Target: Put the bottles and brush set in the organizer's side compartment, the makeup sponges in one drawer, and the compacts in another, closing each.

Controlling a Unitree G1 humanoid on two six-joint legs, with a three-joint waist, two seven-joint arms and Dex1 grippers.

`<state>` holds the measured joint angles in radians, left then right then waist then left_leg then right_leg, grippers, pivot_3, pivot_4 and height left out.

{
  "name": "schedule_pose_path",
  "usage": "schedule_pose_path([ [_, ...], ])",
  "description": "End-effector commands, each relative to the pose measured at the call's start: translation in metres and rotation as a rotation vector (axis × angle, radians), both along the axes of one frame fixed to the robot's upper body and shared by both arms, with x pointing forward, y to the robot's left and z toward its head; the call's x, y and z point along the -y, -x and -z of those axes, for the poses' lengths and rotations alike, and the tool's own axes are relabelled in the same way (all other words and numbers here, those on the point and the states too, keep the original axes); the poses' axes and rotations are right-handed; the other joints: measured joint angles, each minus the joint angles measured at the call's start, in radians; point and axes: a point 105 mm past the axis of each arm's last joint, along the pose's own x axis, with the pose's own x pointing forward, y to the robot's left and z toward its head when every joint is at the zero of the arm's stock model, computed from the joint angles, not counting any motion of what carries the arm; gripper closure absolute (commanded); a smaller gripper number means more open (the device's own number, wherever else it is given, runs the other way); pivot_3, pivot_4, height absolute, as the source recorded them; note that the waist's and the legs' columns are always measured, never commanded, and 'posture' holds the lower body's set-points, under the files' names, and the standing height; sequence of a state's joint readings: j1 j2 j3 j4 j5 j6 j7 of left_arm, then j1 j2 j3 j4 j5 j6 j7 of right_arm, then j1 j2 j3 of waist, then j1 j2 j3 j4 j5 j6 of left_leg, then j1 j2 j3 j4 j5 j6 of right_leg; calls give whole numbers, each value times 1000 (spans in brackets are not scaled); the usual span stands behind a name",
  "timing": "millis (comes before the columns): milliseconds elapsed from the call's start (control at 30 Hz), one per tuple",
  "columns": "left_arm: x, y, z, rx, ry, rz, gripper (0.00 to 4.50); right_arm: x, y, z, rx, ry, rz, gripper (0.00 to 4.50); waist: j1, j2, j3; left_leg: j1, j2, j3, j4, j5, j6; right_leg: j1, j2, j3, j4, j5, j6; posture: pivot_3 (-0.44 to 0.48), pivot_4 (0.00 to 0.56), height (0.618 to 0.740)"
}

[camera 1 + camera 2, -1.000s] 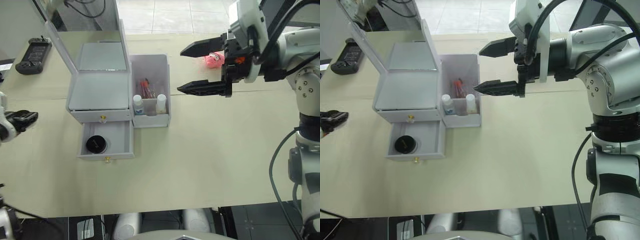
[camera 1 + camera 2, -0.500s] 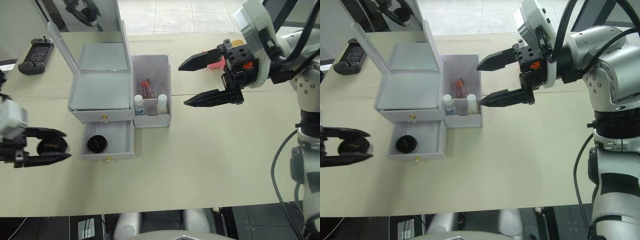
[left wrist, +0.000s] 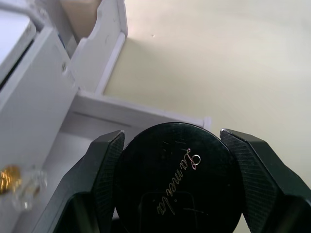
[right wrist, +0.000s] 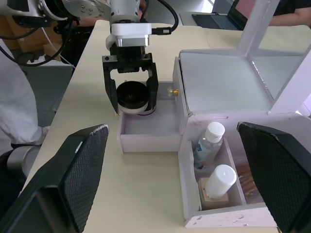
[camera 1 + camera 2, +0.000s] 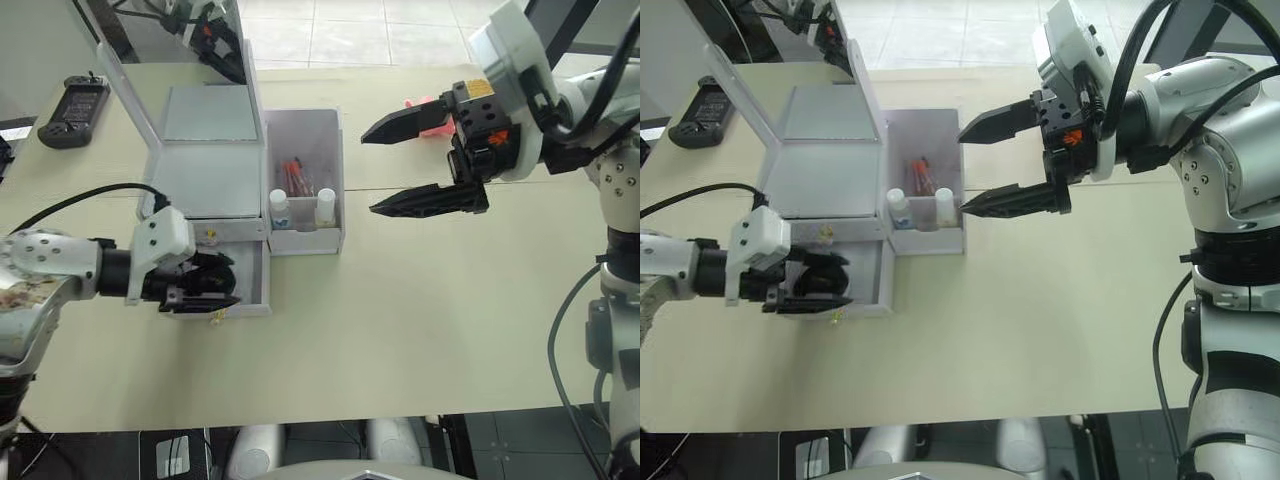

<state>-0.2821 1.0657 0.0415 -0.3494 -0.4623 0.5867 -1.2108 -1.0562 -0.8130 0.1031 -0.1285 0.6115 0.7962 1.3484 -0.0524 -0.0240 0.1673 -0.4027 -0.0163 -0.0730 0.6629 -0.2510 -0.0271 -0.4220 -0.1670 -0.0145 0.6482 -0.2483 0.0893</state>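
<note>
Holding a compact [image 3: 177, 179] clamped in my left gripper [image 5: 205, 285] directly above the open drawer [image 4: 146, 133], I judge a straight drop; right gripper [image 5: 420, 160] gapes empty, well apart

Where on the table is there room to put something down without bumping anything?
The table is bare in front of the organizer and out toward the right tool, which hangs open above it. It is crowded at the open drawer, where the left tool holds a compact, and in the side bin with its bottles.
</note>
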Motion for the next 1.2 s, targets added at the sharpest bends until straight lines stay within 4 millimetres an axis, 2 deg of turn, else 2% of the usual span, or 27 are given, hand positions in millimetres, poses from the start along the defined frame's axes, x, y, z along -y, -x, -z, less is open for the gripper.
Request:
schedule_pose_path([
  [33, -1, -8, 2, 42, -43, -6, 1594, 7, 7, -14, 63, -24, 14, 0, -1, 0, 0, 0, 0, 0, 0, 0, 0, 0, 0, 0, 0, 0, 0, 0, 150, 740],
  [167, -2, -16, 10, 56, -86, -11, 1594, 8, 9, -13, 66, -27, 22, 0, 0, 0, 0, 0, 0, 0, 0, 0, 0, 0, 0, 0, 0, 0, 0, 0, 150, 740],
  [400, 6, -31, 16, 62, -69, -28, 1594, 7, 6, -15, 108, -43, 48, 0, 8, 0, 0, -2, 0, 0, 3, 0, 0, 0, 0, 0, 0, 0, 0, 0, 150, 740],
  [600, 7, -32, 18, 54, -73, -21, 1594, 6, 8, -16, 101, -38, 41, 0, 7, 0, 0, -2, 0, 0, 3, 0, 0, 0, 0, 0, 0, 0, 0, 0, 150, 740],
  [700, 12, -35, 13, 56, -20, -32, 1594, 6, 7, -17, 98, -38, 39, 0, 9, 0, 0, -2, 0, 0, 3, 0, 0, 0, 0, 0, 0, 0, 0, 0, 150, 740],
  [733, 13, -36, 11, 55, -5, -36, 879, 5, 6, -17, 98, -39, 39, 0, 9, 0, 0, -2, 0, 0, 4, 0, 0, 0, 0, 0, 0, 0, 0, 0, 150, 740],
  [833, 13, -36, 7, 44, 17, -48, 80, 5, 5, -17, 98, -40, 36, 0, 9, 0, 0, -2, 0, -1, 5, 0, 0, 0, 0, 0, 0, 0, 0, 0, 150, 740],
  [1000, 13, -28, -1, 14, 49, -44, 36, 5, 5, -17, 95, -40, 28, 0, 8, 0, 0, -2, 0, -1, 5, 0, 0, 0, 0, -1, 1, 0, 0, 0, 150, 740],
  [1200, 6, -3, -21, -40, 99, -29, 36, 5, 7, -15, 86, -34, 21, 0, 5, 0, 0, -2, 0, -1, 5, 0, 0, 0, 0, 0, 1, 0, 0, 0, 150, 740],
])
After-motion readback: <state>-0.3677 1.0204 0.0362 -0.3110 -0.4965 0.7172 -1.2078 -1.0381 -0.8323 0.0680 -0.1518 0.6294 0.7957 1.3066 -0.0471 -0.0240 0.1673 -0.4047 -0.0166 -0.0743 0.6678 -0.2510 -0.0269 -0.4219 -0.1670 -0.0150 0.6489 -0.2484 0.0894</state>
